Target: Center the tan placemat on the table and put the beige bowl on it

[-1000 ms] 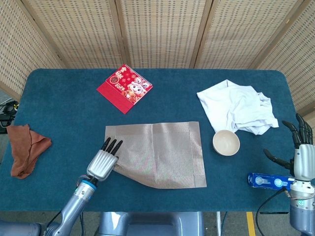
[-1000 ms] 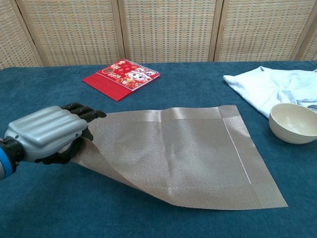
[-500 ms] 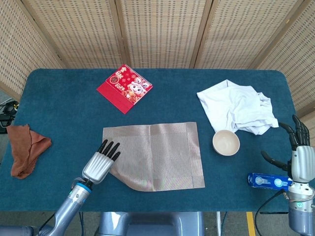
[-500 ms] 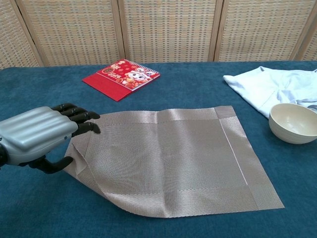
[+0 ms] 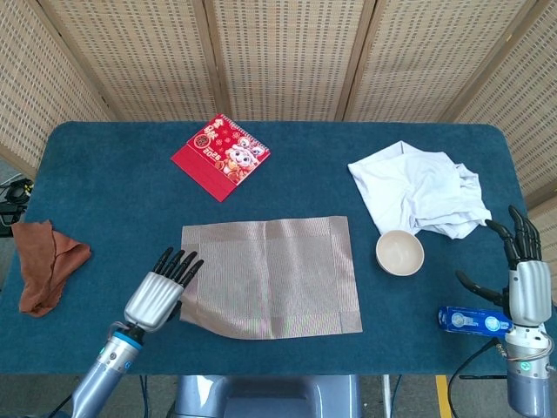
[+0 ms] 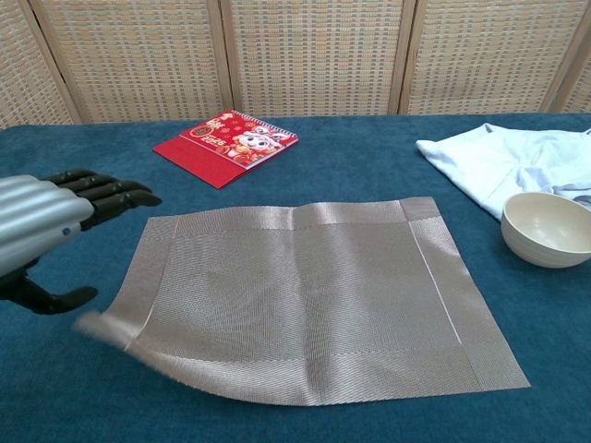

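Tan placemat (image 5: 271,278) lies mid-frame, its lower-left corner lifted; left hand (image 5: 159,292) beside it, fingers spread, empty; right hand (image 5: 522,274) lower right, open, beige bowl (image 5: 399,252) untouched.

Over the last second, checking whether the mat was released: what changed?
The left robot hand let go of the tan placemat, opened and drew back leftward; the mat's lifted near-left corner dropped toward the table. The beige bowl, right robot hand and red booklet stayed put.
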Controlling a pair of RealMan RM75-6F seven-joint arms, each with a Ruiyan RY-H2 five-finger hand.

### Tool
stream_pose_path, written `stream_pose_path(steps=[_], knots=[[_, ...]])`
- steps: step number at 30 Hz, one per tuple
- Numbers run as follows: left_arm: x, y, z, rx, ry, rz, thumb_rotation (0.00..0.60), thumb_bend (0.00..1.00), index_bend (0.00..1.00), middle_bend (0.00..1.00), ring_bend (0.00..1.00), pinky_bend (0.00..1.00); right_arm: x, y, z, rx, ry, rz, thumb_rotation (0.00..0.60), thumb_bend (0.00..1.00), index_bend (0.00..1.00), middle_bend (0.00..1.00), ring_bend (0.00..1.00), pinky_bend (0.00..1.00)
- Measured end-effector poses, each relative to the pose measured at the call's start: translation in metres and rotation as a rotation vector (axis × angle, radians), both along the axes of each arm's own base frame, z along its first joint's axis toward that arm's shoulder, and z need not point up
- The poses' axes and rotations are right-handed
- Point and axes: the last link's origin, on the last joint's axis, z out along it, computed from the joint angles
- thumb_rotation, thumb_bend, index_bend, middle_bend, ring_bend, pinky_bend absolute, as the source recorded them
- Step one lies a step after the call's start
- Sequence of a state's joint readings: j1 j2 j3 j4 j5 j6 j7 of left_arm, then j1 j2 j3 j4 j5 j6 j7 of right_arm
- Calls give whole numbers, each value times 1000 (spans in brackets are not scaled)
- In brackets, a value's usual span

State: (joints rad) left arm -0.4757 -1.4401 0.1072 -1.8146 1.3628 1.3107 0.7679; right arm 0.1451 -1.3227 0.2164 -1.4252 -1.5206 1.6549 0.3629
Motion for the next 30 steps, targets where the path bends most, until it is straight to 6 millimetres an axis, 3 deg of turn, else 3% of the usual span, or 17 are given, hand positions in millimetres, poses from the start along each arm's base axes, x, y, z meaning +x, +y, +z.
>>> stream_pose_path(steps=[19,30], knots=[[-55,-21,86,276,-210,192,600,342,0,0,0,0,-4,-5,-21,91,168,-88,600,252,263,35,0,0],[-70,-30,105,316,-219,223,600,342,0,0,0,0,-21,-25,-41,260,341,-294,600,252,250,11,0,0]])
